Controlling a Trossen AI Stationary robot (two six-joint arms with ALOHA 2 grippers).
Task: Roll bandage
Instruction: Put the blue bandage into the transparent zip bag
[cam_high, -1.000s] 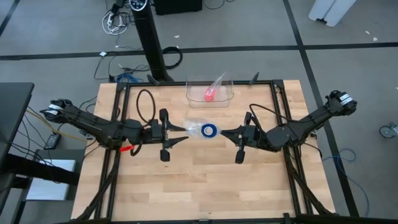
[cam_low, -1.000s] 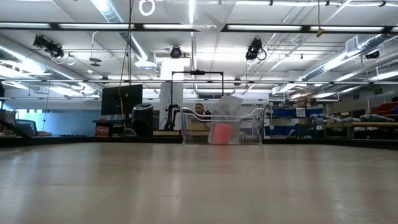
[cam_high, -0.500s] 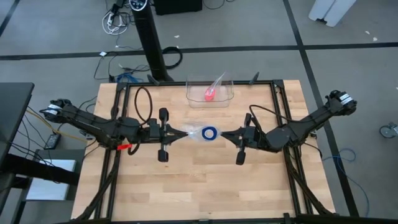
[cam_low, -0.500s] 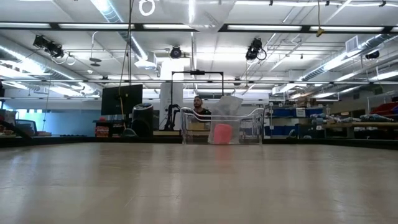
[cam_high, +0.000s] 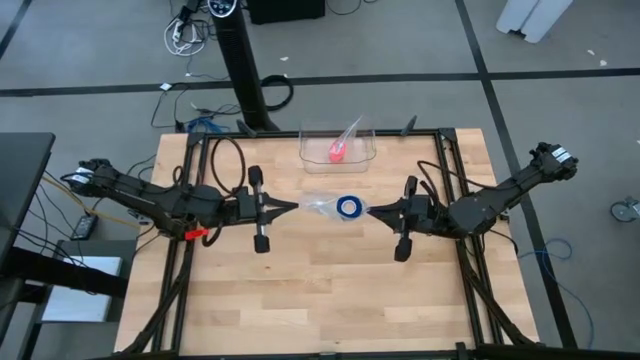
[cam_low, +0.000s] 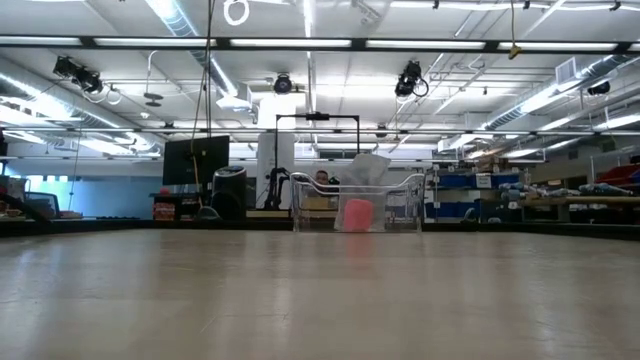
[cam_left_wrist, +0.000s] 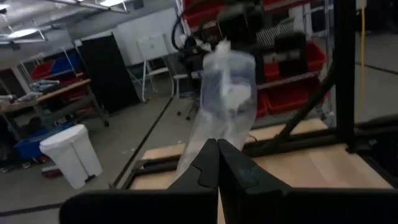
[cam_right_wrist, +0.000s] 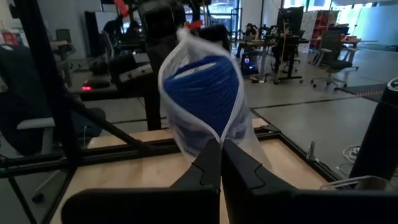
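Observation:
The bandage (cam_high: 348, 207) is a bright blue roll inside a clear plastic bag (cam_high: 325, 206), seen from above over the middle of the table. My left gripper (cam_high: 296, 206) is shut on the bag's left end and my right gripper (cam_high: 368, 210) on its right end. The right wrist view shows the blue roll (cam_right_wrist: 205, 93) through the bag just beyond the fingers. In the left wrist view the bag (cam_left_wrist: 227, 87) stretches away from the fingers. Neither arm nor bag shows in the low view. My left gripper pinches the bag's drawn-out left end (cam_left_wrist: 211, 134) between its two fingers, coming level from the table's left. The bag stretches away from the fingertips, clear of the table. My right gripper pinches the bag's right end (cam_right_wrist: 219, 134) between its two fingers, right beside the blue roll, coming level from the table's right. The bag with the roll in it stands out beyond the fingertips, clear of the table.
A clear plastic bin (cam_high: 338, 146) stands at the table's far edge with a small pink-red roll (cam_high: 337, 151) and crumpled clear plastic in it; the low view shows the bin (cam_low: 357, 205) too. A black frame (cam_high: 447, 150) runs around the table.
My left gripper has shut on the bag's left end. My right gripper has moved toward the right edge with its end. The bag is drawn out between them, and the roll has shifted right.

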